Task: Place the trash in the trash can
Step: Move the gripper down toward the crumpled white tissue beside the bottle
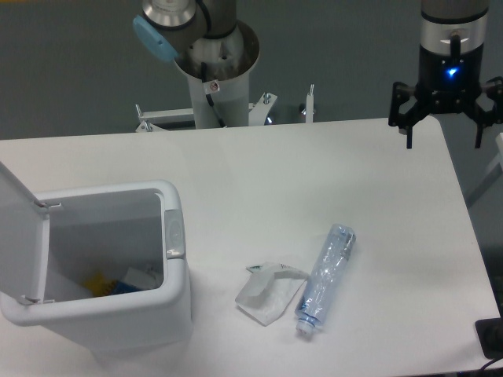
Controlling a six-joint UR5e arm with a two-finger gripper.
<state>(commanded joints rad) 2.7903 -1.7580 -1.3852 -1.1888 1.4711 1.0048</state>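
A crumpled white wrapper (267, 293) lies flat on the table near the front, right of the trash can. Touching its right side is a crushed clear bluish bottle (328, 277) with its white cap pointing toward the front edge. The white trash can (174, 314) stands at the front left with its flip lid (20, 228) swung open to the left and a grey button (174, 233) on its right rim. My gripper (444, 141) hangs open and empty above the table's far right corner, well away from both pieces of trash.
Inside the can lie some yellow, blue and white scraps (118, 283). The arm's base column (216, 71) rises behind the table's (314, 181) far edge. A dark object (491, 338) sits off the table's front right corner.
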